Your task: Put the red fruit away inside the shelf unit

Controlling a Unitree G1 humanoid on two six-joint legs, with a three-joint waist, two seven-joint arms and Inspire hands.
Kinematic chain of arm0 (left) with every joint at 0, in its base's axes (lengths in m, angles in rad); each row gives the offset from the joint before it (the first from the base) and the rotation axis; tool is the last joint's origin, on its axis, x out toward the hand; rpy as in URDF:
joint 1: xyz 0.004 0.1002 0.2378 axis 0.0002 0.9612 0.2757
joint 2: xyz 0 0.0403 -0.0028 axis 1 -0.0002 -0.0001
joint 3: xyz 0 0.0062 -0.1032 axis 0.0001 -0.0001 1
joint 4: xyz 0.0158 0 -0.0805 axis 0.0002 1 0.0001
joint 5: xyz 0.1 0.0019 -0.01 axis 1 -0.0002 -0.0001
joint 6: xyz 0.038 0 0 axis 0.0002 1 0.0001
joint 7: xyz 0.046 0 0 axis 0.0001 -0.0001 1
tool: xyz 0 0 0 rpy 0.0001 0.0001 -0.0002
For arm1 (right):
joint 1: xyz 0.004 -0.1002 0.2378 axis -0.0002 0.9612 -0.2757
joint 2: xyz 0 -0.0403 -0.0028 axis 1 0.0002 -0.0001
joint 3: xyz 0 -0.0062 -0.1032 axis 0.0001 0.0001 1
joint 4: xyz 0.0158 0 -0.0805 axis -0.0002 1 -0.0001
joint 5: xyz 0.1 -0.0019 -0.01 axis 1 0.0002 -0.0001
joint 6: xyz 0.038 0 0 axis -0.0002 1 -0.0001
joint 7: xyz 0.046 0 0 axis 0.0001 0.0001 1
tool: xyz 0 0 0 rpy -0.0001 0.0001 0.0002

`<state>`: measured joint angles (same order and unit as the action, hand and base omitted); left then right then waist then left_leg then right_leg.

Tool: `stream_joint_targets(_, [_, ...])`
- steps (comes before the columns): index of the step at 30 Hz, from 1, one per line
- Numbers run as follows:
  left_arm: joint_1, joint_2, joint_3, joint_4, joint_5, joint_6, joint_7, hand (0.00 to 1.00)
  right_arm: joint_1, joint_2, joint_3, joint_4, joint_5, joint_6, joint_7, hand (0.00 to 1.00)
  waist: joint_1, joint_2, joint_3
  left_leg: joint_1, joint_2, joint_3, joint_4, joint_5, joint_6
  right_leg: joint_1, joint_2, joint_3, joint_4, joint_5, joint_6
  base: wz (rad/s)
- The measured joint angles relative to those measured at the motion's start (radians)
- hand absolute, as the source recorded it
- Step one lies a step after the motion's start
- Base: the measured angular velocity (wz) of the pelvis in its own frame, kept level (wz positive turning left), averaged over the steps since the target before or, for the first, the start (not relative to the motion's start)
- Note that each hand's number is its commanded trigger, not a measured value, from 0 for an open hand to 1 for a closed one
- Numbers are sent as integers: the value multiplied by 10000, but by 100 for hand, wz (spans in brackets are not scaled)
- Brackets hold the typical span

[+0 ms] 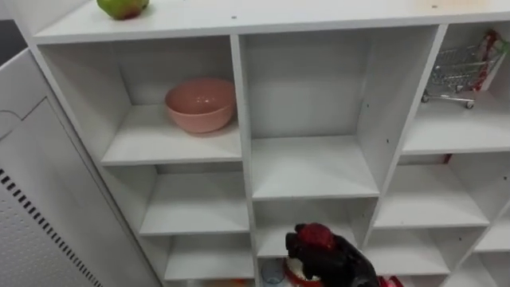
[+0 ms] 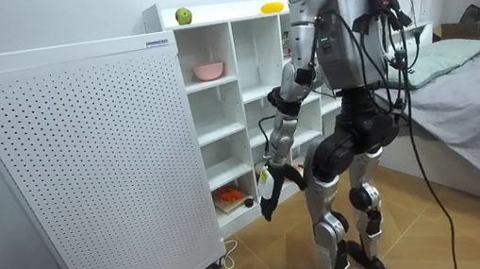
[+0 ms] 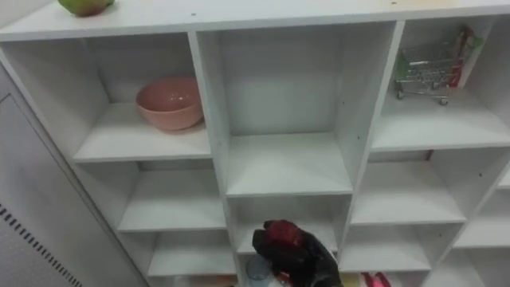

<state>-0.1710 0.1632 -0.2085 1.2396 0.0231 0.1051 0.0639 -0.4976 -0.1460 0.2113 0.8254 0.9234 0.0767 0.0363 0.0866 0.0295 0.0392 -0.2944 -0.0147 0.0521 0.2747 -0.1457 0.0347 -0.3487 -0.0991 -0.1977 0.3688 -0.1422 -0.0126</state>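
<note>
Right hand [image 1: 341, 263] grips red fruit [image 1: 316, 237] before the closet's [image 1: 241, 119] lower middle compartment

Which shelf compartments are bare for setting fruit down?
The top middle compartment, between the pink bowl and toy cart, is bare; so are the shelves below the bowl. Crowded: the bottom, near the right hand holding a red fruit.

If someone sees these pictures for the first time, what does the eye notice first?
The white shelf of open cubbies, and the right hand low before its middle column, closed round a red fruit. Next the pink bowl in the top left cubby, a green apple on the top board, and a small wire cart in the cubby at upper right.
</note>
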Motion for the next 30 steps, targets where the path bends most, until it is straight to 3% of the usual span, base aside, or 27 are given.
stream_joint_targets(4, [124,-5,11,-13,-885,-422,424,0,3,-69,-41,384,1700,-43,13,100,67,-9,68,-834,-45,-3,288,38,9,-874,-59,-45,358,-13,-46,4])
stream_joint_targets(7, [699,85,68,-21,-1311,-697,1055,0,52,-144,-369,1021,2771,-232,19,100,335,-60,117,-1306,-4,-45,698,7,-26,-1164,-52,-251,465,-72,-134,3])
stream_joint_targets(11, [1714,151,47,-558,-1179,-546,1917,0,-270,-408,-1044,1038,3830,-657,-260,100,970,-61,104,-2289,7,-115,1104,-93,-51,-2053,-139,-323,834,-188,-223,10])
stream_joint_targets(14, [2117,167,34,-919,-1387,-338,2124,0,-629,-743,-1267,1059,4538,-661,-460,100,1118,-115,108,-2832,-54,-105,1546,-66,-43,-2525,-410,-507,1439,-409,-235,41])
stream_joint_targets(18, [2189,190,-260,-1028,-1472,-331,2230,0,-1645,-1427,-1359,1605,5126,-623,-698,100,1181,-186,141,-3439,-177,-113,2056,-50,-13,-2986,-710,-656,2079,-718,-218,39])
stream_joint_targets(22, [2192,287,-264,-1438,-1458,-214,2387,0,-2023,-1761,-1733,1789,5378,-563,-880,100,1232,-258,141,-3959,-122,-125,2461,-77,28,-3249,-739,-833,2262,-850,-220,22])
stream_joint_targets(24, [2261,389,-265,-2067,-1460,-187,2398,0,-2204,-2047,-2035,1775,5692,-553,-1205,100,1434,-266,139,-4482,-100,-125,2842,-121,81,-3710,-754,-814,2539,-855,-226,4])
stream_joint_targets(30, [2642,617,-262,-3233,-1447,-232,2760,0,-2633,-2233,-2076,1750,5911,-659,-1818,100,1530,-232,117,-5309,-151,-156,3447,-206,182,-4472,-915,-781,3159,-875,-240,0])
